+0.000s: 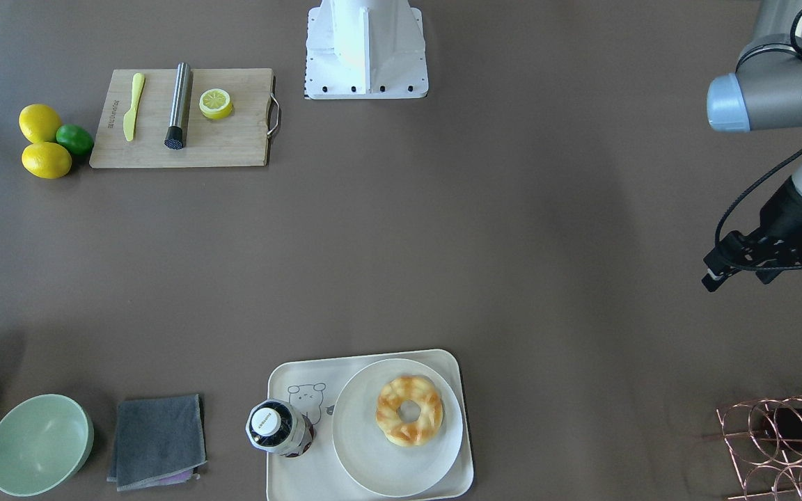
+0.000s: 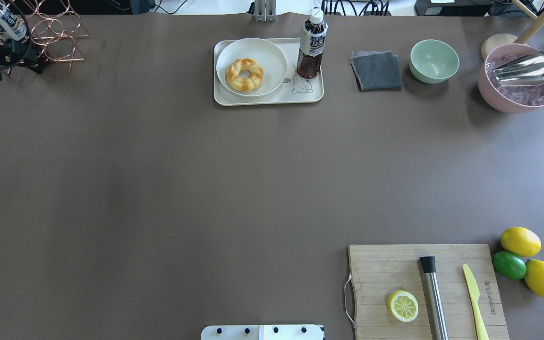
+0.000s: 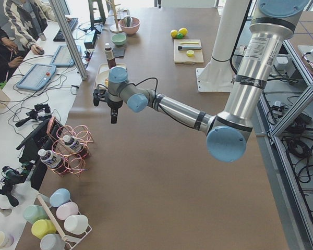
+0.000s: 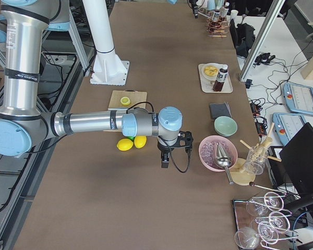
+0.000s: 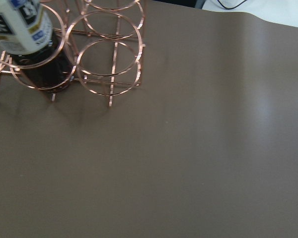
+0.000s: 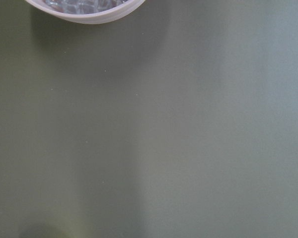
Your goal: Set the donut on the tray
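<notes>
Since the donut [image 1: 409, 410] lies on a round plate [image 1: 373, 459] inside the tray [image 1: 289, 480] at the table's far edge, placement looks done; the left gripper [image 3: 113, 115] and right gripper [image 4: 165, 159] are both open.

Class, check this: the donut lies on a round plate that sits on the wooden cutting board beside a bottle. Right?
No: the plate holding the donut sits on the cream tray, not the cutting board, beside the bottle. The overhead view shows it.
</notes>
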Controlling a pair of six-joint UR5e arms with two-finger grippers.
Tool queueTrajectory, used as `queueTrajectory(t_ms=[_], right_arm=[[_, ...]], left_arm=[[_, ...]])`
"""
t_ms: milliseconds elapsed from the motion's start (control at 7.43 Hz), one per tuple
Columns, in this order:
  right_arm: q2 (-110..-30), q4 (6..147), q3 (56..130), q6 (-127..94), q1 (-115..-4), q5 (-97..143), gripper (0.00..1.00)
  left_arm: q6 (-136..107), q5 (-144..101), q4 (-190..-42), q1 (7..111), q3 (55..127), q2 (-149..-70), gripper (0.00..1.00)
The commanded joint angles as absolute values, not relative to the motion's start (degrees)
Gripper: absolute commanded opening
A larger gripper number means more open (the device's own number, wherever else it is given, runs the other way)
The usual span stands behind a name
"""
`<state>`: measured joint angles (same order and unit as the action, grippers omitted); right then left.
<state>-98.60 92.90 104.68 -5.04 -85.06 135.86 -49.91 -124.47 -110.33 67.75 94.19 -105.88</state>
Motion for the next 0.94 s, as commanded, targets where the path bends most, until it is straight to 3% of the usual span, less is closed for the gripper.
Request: queueTrajectory(t_ms=[0, 269, 808], right_arm=[[-99.1, 93.1, 102.8, -0.4, -88.2, 134.8, 1.0], [-100.1, 93.3, 102.7, 3.1, -90.5, 133.7, 1.0], [-101.3, 92.7, 102.5, 3.4, -91.8, 130.3, 1.0]], left_arm=[[-32.1, -136.1, -110.4, 79.0, 96.4, -96.3, 0.98], [-21.5, -135.3, -110.3, 81.4, 96.7, -88.5, 0.98], [-1.8, -126.0, -110.4, 86.1, 96.2, -83.0, 0.98]])
